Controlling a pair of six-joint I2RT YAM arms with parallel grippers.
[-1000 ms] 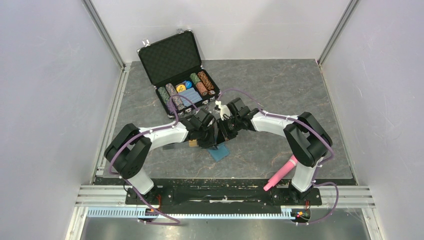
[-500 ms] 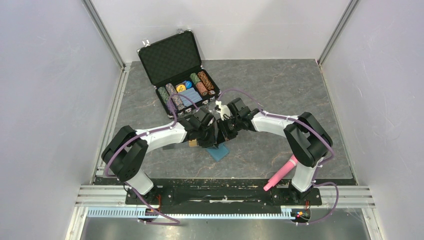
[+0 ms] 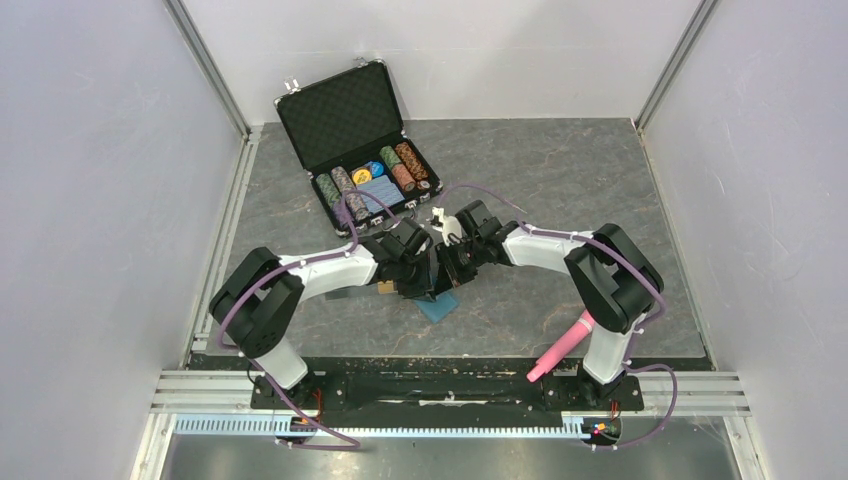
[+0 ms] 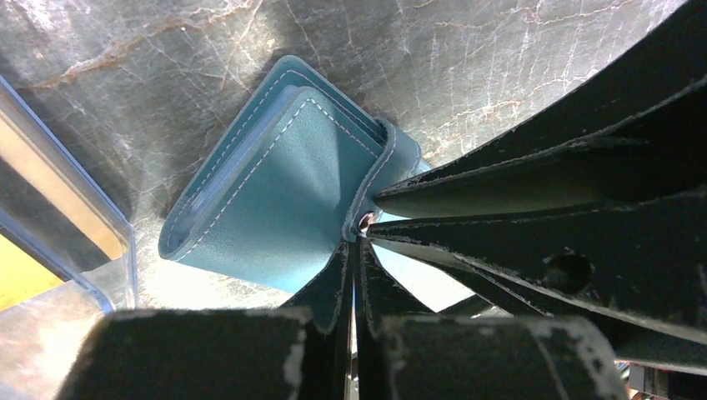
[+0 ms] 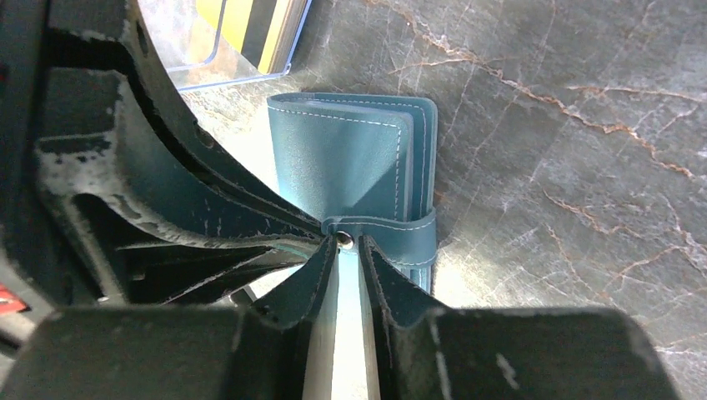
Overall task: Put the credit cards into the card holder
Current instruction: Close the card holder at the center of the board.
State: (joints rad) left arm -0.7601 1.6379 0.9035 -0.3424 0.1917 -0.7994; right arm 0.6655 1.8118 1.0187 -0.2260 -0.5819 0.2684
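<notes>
While the card holder [image 3: 438, 303] is lying just below centre of the overhead frame, the left gripper [image 4: 356, 262] is clamping its snap strap and the right gripper [image 5: 340, 262] is pinching narrowly alongside, the light, soft wallet probably flopping unless held at its stitched edge.

There's the card holder [image 5: 350, 158], a small teal-blue wallet with pale stitching round its edges, lying on the grey marbled table [image 5: 542, 167]. It's folded over, and its stacked leaves show along one edge. A strap wraps round its side and ends in a tiny metal snap [image 5: 343, 240]. Just beside it are the credit cards [image 5: 250, 25], gold-yellow with a black stripe, tucked inside a clear box [image 5: 250, 79]. Their number can't be made out.
</notes>
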